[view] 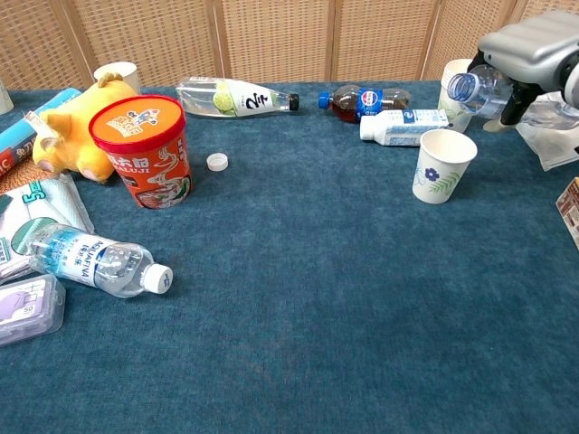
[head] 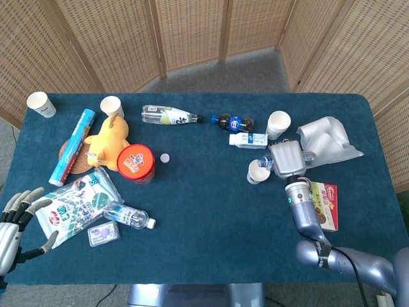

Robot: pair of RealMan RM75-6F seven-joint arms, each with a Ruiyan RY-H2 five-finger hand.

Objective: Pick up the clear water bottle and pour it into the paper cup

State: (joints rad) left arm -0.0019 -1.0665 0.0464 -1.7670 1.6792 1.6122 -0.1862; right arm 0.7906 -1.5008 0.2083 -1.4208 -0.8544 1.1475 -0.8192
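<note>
Blue table (view: 317, 316), right robot hand (view: 529, 45) tilting clear water bottle (view: 475, 90)

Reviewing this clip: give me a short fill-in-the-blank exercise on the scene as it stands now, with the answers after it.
1. The clear water bottle is held by the robot's ____ hand.
2. The bottle's open mouth is above the paper cup printed with a ____ flower.
3. The loose white bottle cap lies beside the ____ noodle cup.
4. The left hand holds ____.

Answers: right; blue; orange; nothing
</note>
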